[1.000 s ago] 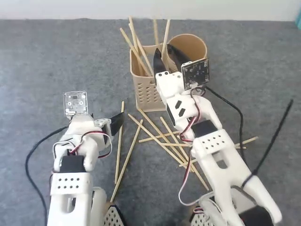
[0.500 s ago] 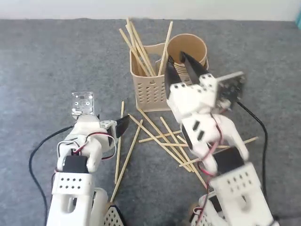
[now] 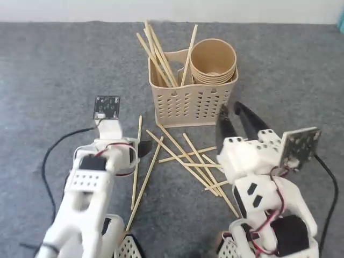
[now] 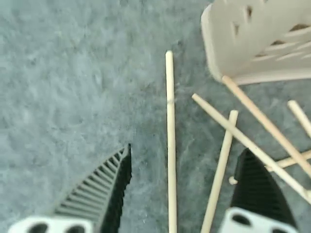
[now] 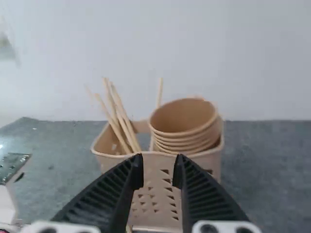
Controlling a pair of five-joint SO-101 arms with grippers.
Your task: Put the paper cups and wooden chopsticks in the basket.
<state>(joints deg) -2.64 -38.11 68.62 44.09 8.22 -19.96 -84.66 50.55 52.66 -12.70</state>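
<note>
- Beige basket (image 3: 193,105), high view: paper cups (image 3: 213,59) are stacked inside it, while loose chopsticks (image 3: 188,156) lie on the carpet just in front.
- Left wrist view: the left gripper (image 4: 187,158) has its jaws wide apart, straddling one chopstick (image 4: 170,136) beside the basket. The next move is probably to lower and close.
- Right wrist view: the right gripper (image 5: 158,170) is empty, jaws slightly apart, facing the basket.

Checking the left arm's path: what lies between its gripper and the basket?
Loose chopsticks on the carpet, seen in the left wrist view: one straight between the fingers of the open left gripper, others slanting near the basket.
</note>
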